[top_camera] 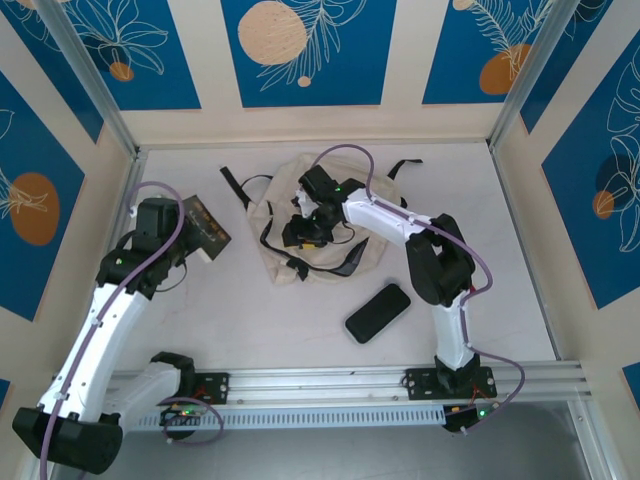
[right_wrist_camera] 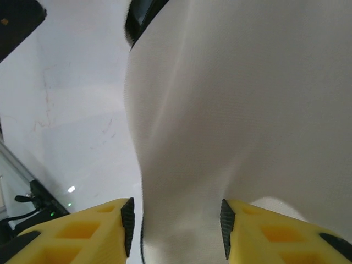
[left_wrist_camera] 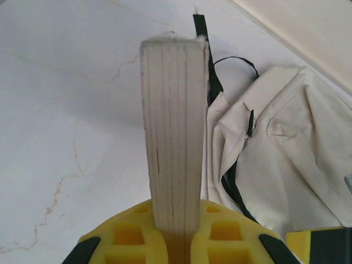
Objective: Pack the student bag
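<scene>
Overhead, the student bag (top_camera: 288, 178) sits at twelve o'clock beneath the right gripper (top_camera: 302, 232), while at nine o'clock the left gripper (top_camera: 186, 240) pinches a book (top_camera: 207, 224); left wrist: bag at three o'clock; right wrist: jaws flank bag fabric, grip unclear.

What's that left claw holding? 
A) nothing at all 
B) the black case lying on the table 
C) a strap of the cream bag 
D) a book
D: the left claw is clamped on a book, its stacked page edges facing the wrist camera, with the student bag lying off to one side.
</scene>
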